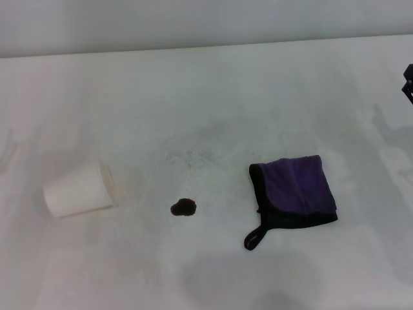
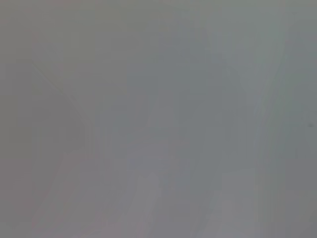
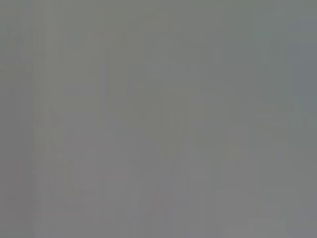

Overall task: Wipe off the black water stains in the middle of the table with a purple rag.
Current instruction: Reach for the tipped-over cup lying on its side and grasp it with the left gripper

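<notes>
Lying flat on the table (image 1: 213,84), the purple rag (image 1: 297,188) is folded into a rough square, its purple face up and a black edging along the side nearest the stain and along the near side. A small black loop (image 1: 254,237) trails from its near corner onto the bare surface.

Landmark: the black water stains (image 1: 184,207), one small dark irregular blotch.
- Rag: to the robot's right of the blotch, well apart from it, not touching.
- Loop: between blotch and rag, slightly nearer the robot than the blotch.
- White paper cup (image 1: 80,189): tipped on its side to the robot's left of the blotch, well apart, with its open mouth turned toward the blotch.
- Faint grey speckled smudges (image 1: 187,155): on the table just beyond the blotch, farther from the robot.

Right gripper (image 1: 408,82): only a dark sliver shows at the edge of the head view, far to the right of the blotch and farther back than the rag, clear of the cloth. Whether it is released or clenched: cannot tell. It holds nothing that can be seen.

Left gripper: not seen in any view.

Both wrist views show only a blank grey field; nothing can be made out in them.
</notes>
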Available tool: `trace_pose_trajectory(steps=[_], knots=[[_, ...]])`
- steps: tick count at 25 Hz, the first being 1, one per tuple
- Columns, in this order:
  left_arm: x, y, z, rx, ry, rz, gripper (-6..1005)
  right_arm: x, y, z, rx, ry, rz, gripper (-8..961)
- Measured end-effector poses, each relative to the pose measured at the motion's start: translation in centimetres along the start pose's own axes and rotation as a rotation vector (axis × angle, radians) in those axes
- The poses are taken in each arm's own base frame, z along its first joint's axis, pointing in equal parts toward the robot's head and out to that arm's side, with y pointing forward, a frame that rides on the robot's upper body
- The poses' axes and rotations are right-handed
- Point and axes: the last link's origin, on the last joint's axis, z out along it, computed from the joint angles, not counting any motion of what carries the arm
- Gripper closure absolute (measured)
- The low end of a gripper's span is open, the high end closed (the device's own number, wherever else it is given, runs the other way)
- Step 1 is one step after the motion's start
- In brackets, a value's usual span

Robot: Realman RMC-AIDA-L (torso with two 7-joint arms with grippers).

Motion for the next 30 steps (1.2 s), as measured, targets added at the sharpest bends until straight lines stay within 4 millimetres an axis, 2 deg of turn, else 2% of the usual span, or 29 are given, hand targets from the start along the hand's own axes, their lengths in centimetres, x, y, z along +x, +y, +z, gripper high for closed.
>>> trace_pose_trajectory(steps=[17,30], knots=[[-0.4,-0.4,-0.9,0.017,-0.019,0.0,109,0.5,0.9,-0.3,-0.045,0.028,0.004,98],[-0.6,-0.5,-1.4,0.025,-0.025,-0.014,108,0.8,0.8,-1.0,-0.047,0.042,0.002,98]])
